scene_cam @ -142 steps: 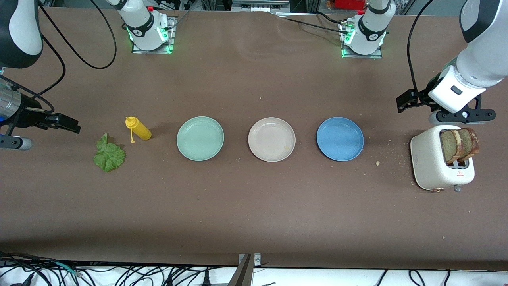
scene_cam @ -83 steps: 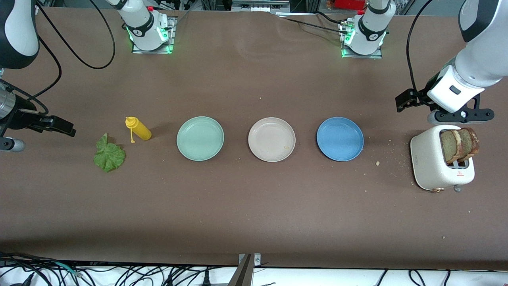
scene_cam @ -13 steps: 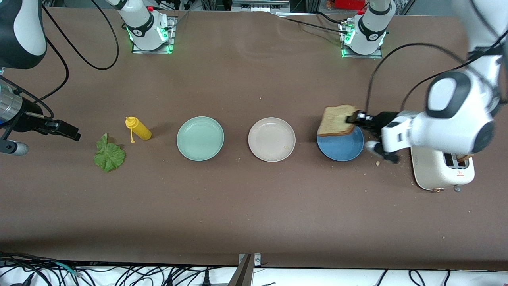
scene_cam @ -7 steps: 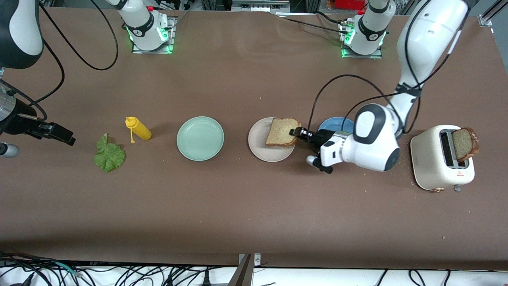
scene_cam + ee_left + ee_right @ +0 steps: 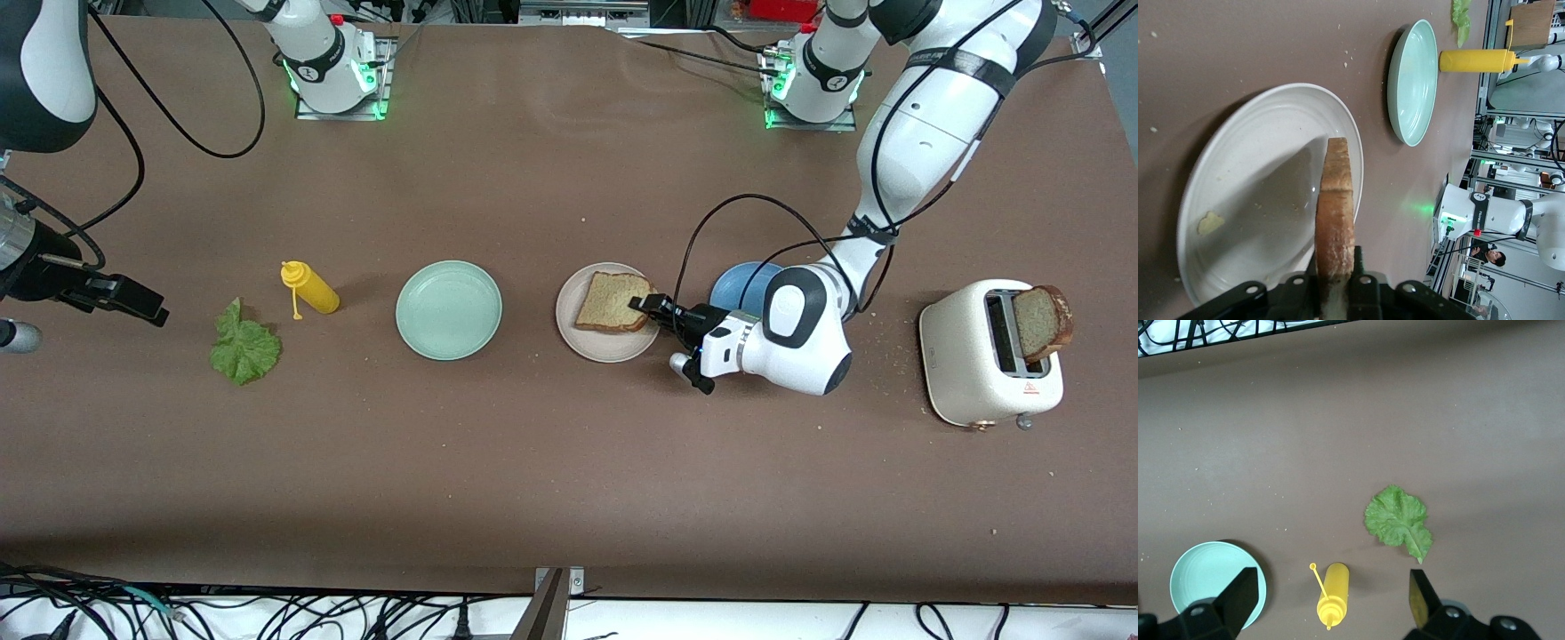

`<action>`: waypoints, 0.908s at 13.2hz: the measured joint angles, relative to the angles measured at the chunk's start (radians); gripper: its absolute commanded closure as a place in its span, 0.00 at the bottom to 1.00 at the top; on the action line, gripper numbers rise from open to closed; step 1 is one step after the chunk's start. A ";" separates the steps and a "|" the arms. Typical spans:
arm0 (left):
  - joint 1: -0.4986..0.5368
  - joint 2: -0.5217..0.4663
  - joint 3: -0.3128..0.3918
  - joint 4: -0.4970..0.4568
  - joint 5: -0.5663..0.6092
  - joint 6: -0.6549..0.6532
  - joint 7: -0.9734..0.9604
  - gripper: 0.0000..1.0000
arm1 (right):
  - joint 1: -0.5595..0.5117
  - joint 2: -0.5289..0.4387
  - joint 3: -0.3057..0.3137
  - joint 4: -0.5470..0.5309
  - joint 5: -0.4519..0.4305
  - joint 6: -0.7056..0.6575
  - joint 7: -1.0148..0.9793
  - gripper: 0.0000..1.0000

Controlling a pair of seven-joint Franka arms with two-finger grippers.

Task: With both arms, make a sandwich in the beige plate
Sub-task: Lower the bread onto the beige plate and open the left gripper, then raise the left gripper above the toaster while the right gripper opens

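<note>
My left gripper is shut on the edge of a tan-brown bread slice and holds it flat, low over the beige plate. In the left wrist view the slice shows edge-on between my fingers, just above the plate. A second bread slice stands in the white toaster. The green lettuce leaf lies on the table at the right arm's end. My right gripper waits open and empty, up in the air near the lettuce.
A mint-green plate sits beside the beige plate, toward the right arm's end. A yellow squeeze bottle lies between it and the lettuce. A blue plate is partly hidden under my left arm. Crumbs lie near the toaster.
My left arm has carried the bread slice from the toaster, across the blue plate, and lowered it over the beige plate. The right arm has barely moved.
</note>
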 measured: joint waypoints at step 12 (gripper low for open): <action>-0.007 -0.053 0.005 0.075 0.294 0.021 0.016 0.00 | 0.003 0.014 0.004 -0.015 0.000 -0.001 0.000 0.01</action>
